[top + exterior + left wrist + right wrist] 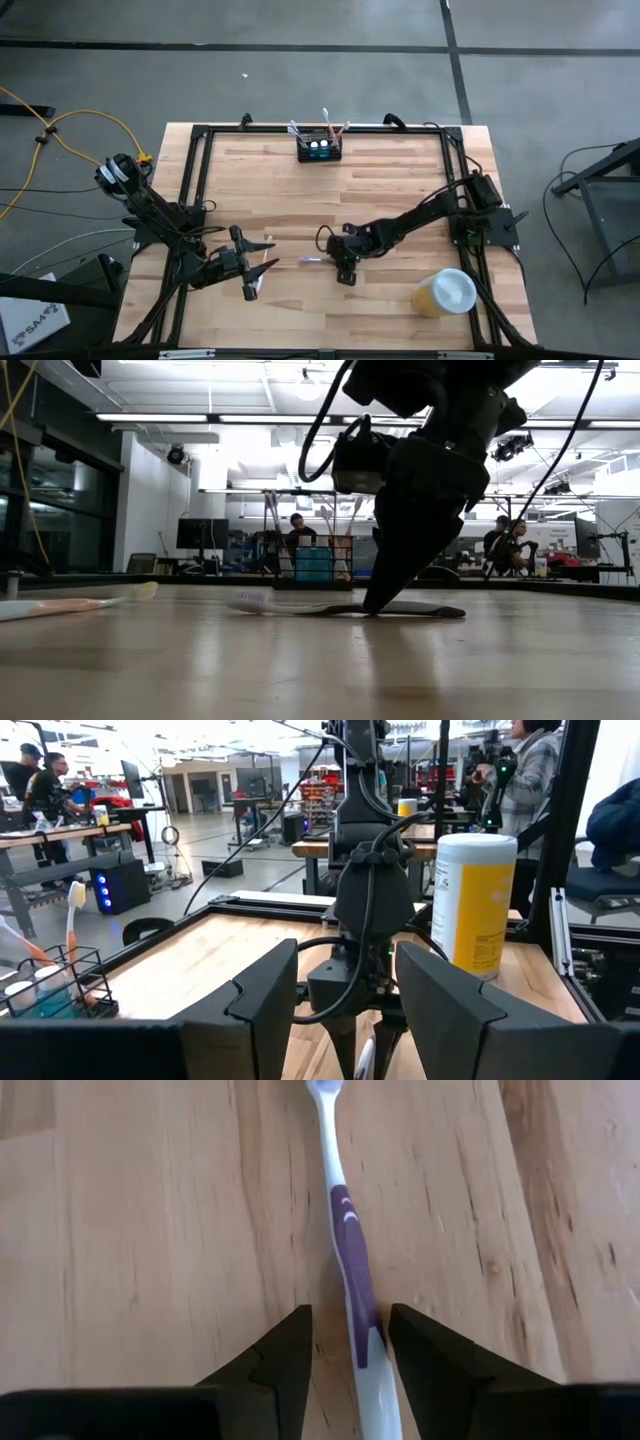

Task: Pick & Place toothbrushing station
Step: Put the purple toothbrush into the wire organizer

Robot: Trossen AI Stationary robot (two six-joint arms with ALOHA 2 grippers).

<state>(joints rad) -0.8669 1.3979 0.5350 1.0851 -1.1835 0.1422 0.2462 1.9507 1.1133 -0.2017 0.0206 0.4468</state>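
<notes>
The toothbrushing station [319, 148], a small black caddy with toothbrushes standing in it, sits at the table's far edge in the middle; it also shows in the left wrist view [50, 990]. A white and purple toothbrush [352, 1270] lies flat on the table, also seen in the high view [312, 260]. My right gripper [350, 1320] is down at the table [345, 272], open, one finger on each side of this brush's handle. My left gripper [254, 268] hangs open and level above an orange and white toothbrush [267, 263] that lies on the table [70, 603]. My right gripper comes slanting down from the table's right, fingers along the purple and white toothbrush. Its tips stand on either side of the handle's purple part [362, 1315]. The brush lies flat on the table. Whether a finger touches the handle, I cannot tell.
A yellow cup with a white lid [445, 292] stands near the front right, close in front of my right arm. A black frame [200, 170] runs around the tabletop. Bare wood lies between the caddy and both grippers. People and desks show in the room beyond.
</notes>
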